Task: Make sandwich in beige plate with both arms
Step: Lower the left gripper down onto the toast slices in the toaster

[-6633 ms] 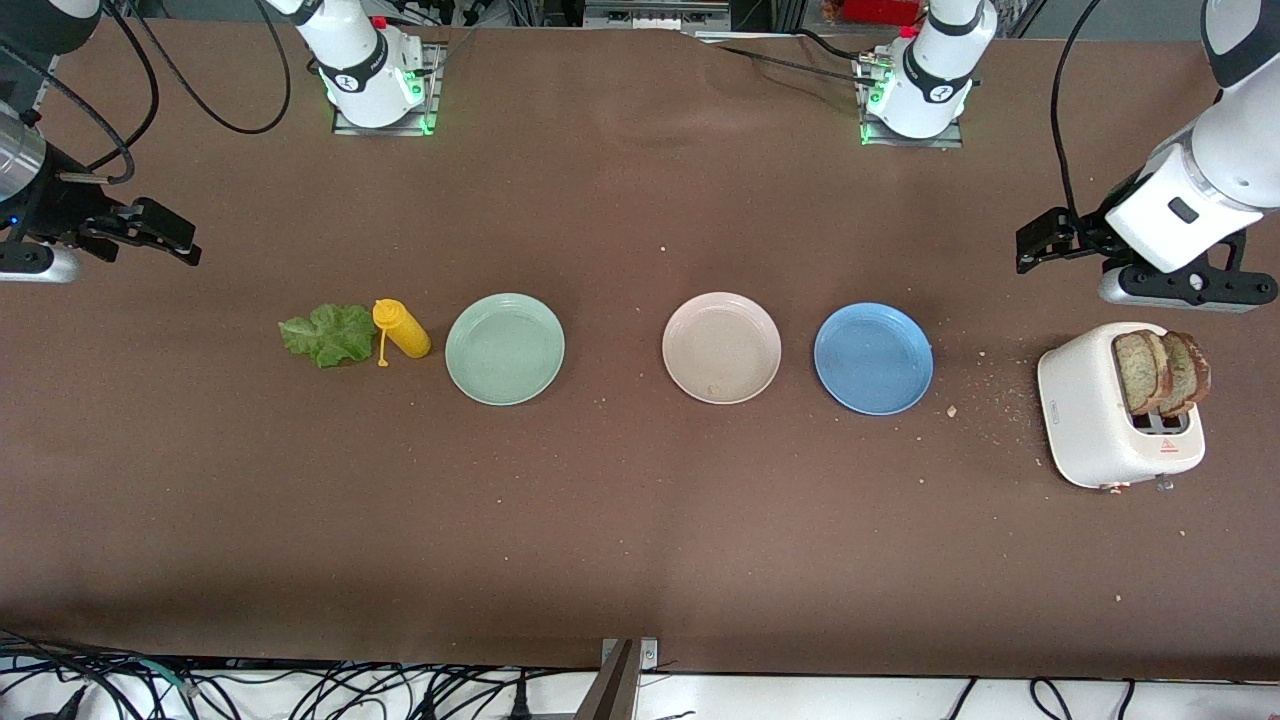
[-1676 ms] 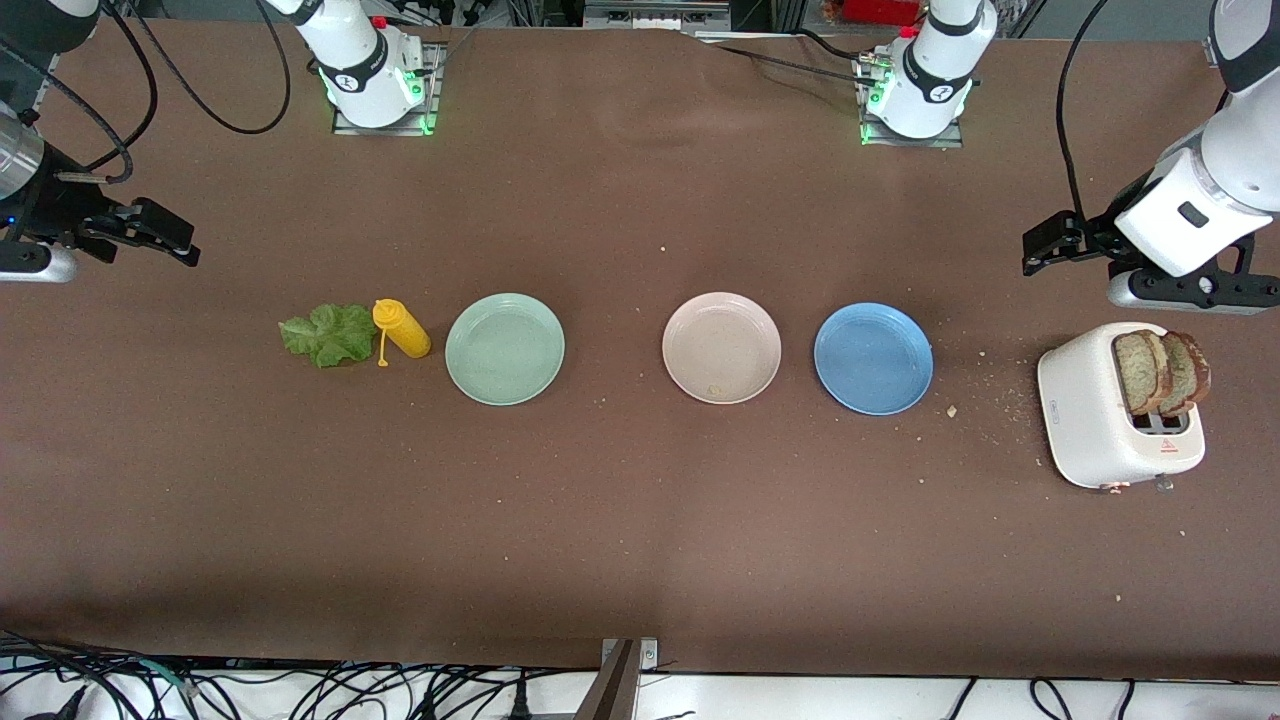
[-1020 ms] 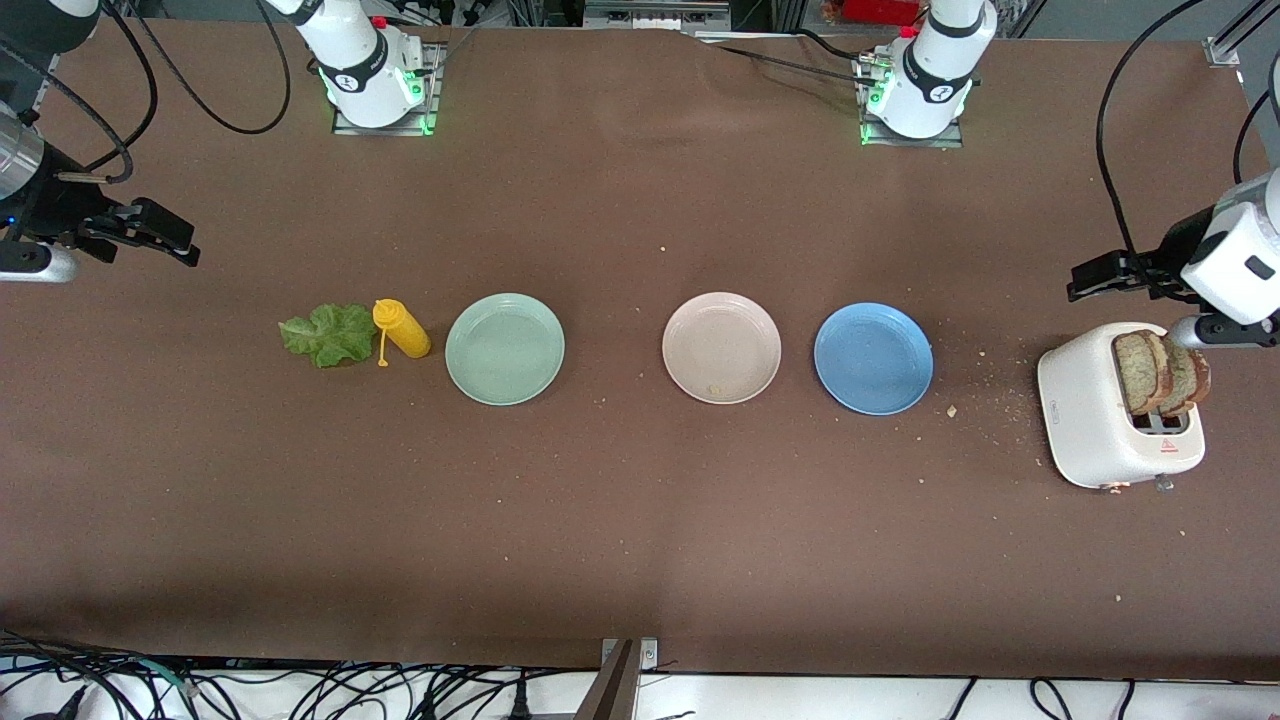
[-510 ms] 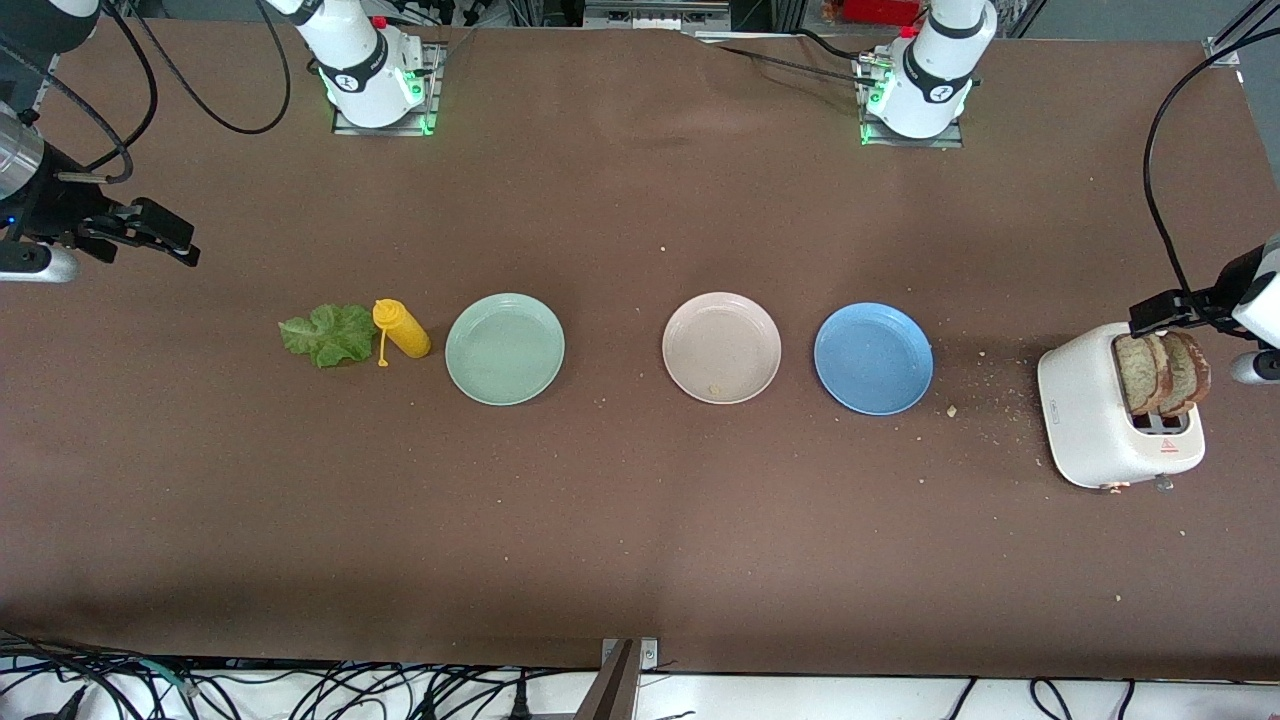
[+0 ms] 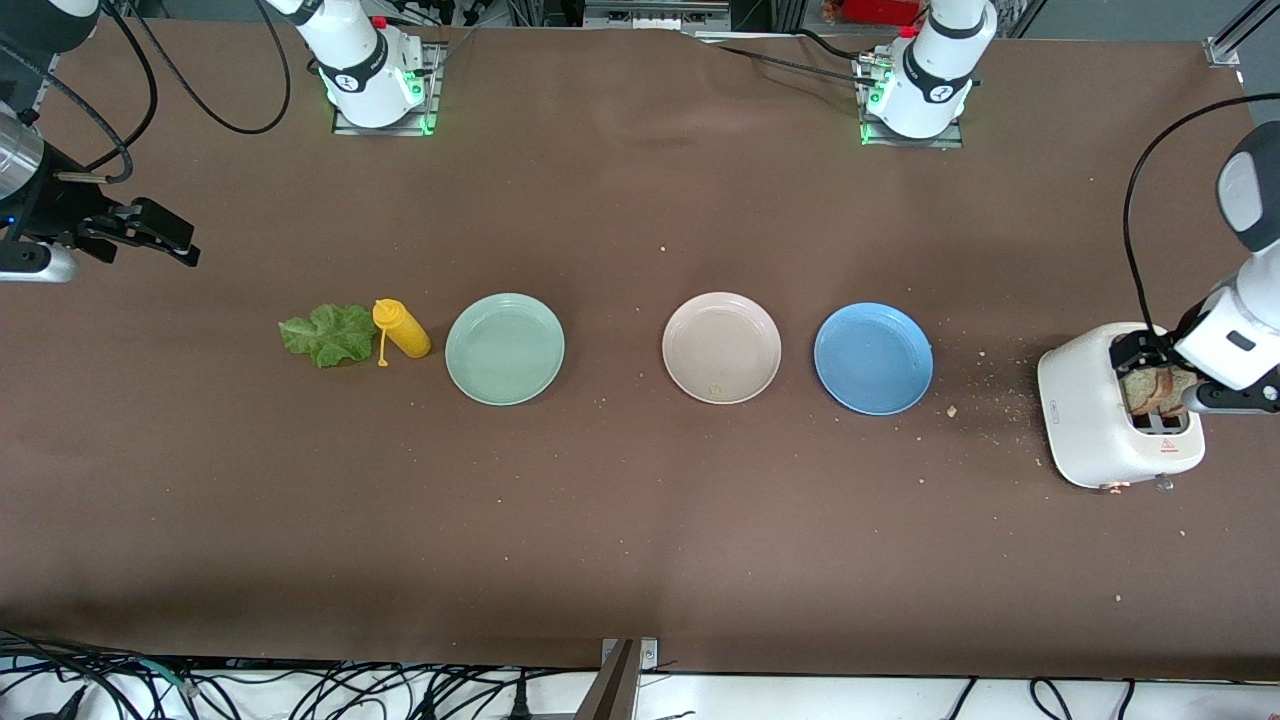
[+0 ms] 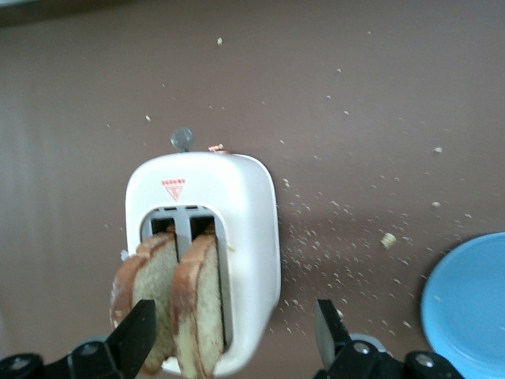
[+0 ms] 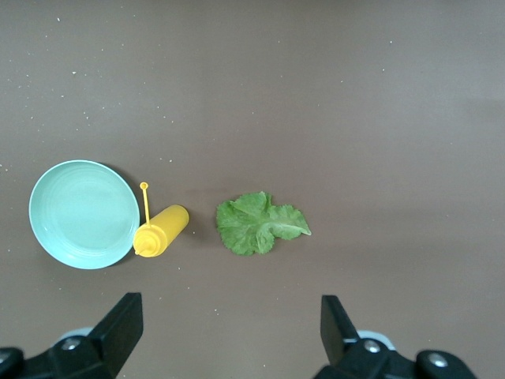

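Two brown bread slices (image 5: 1150, 388) stand upright in the slots of a white toaster (image 5: 1090, 410) at the left arm's end of the table. My left gripper (image 5: 1150, 352) hangs open just over them. In the left wrist view its jaws (image 6: 235, 335) span both slices (image 6: 170, 300) and one side of the toaster (image 6: 245, 229), gripping nothing. The beige plate (image 5: 721, 330) lies mid-table, bare but for a crumb. A green lettuce leaf (image 5: 328, 334) lies toward the right arm's end. My right gripper (image 5: 160, 238) waits open over the table there, and its wrist view (image 7: 229, 328) shows the leaf (image 7: 256, 223).
A blue plate (image 5: 872, 358) lies between the beige plate and the toaster. A mint-green plate (image 5: 504, 348) and a yellow squeeze bottle (image 5: 402, 328) lie beside the lettuce. Crumbs are scattered round the toaster.
My left gripper has swung from over the open table just behind the toaster and come down over the bread in the toaster. The right arm has not moved.
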